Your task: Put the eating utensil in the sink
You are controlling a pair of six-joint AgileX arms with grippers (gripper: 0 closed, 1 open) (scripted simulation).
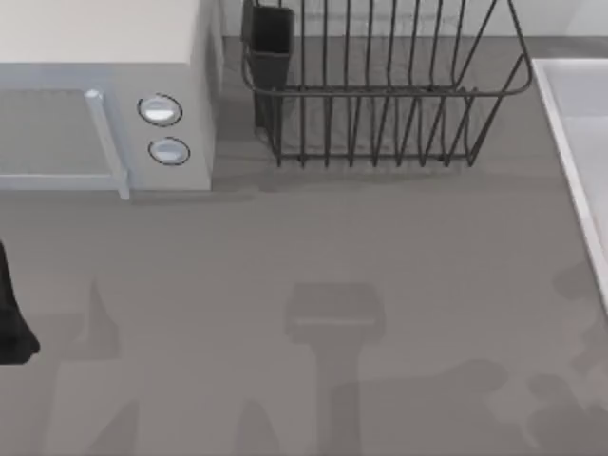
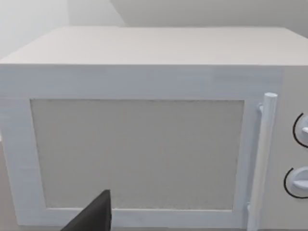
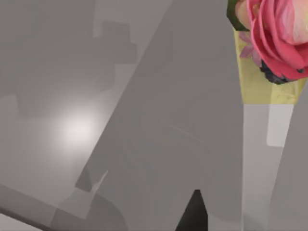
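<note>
Jaws of both arms are too hidden to judge, and the flower [image 3: 269,36], pink-red on yellow, lies outside the sink [image 1: 575,123], so nothing looks done.

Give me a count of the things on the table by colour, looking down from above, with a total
White or pale grey: 2, the microwave at the left and the sink at the right edge.
Dark: 2, the wire dish rack at the back and the cup at the rack's left end.
Total: 4.
</note>
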